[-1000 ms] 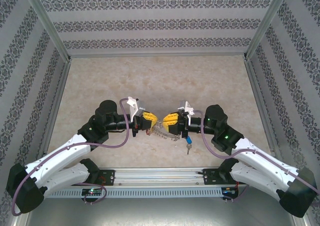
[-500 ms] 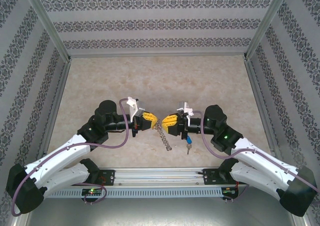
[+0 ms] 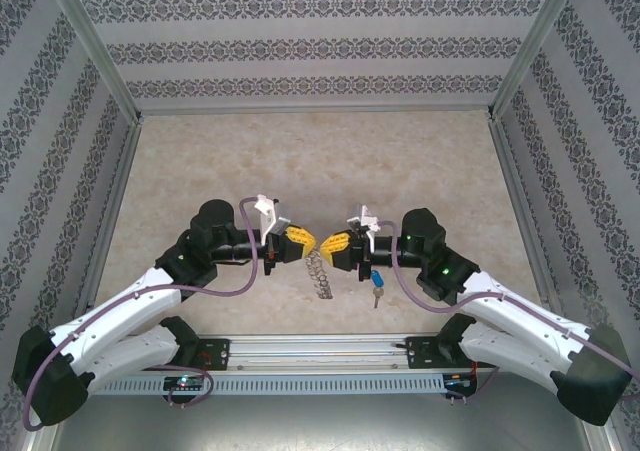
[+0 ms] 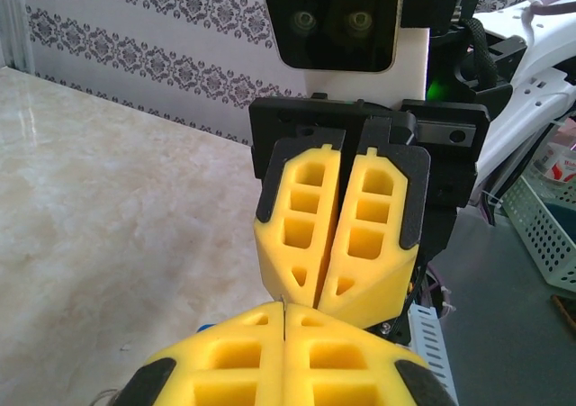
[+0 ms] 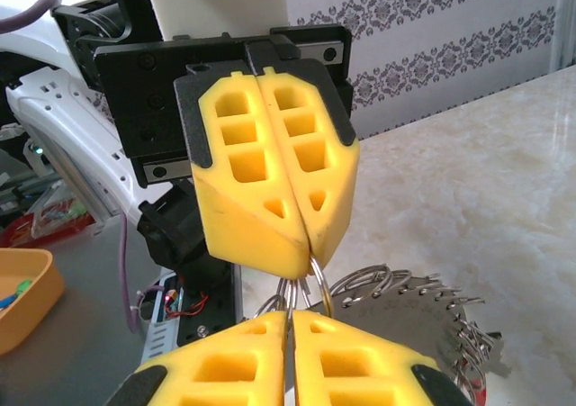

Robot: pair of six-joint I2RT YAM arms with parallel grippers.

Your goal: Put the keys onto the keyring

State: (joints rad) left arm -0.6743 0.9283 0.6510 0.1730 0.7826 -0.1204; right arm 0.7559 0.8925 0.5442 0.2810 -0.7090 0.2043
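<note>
The keyring (image 3: 320, 274) is a flat grey ring fringed with wire loops, and it hangs between both grippers above the table's near middle. The left gripper (image 3: 307, 240) is shut on one of its loops, with a thin metal edge showing between the yellow fingertips (image 4: 284, 309). Tip to tip with it, the right gripper (image 3: 324, 246) is still slightly open around several loops. In the right wrist view the right gripper (image 5: 290, 314) is nearly closed on the wire, the left gripper (image 5: 310, 244) faces it, and the keyring (image 5: 423, 311) hangs to the right. One of the keys (image 3: 377, 293), blue-capped, lies on the table under the right wrist.
Patterned walls and aluminium posts (image 3: 515, 171) enclose the marble table (image 3: 320, 161). A metal rail (image 3: 320, 351) runs along the near edge between the arm bases. Off the table stand a blue basket (image 4: 549, 235) and an orange tray (image 5: 22, 298).
The right gripper has partly closed around the loops. The keyring has swung from slanting out to the right to hanging almost straight down.
</note>
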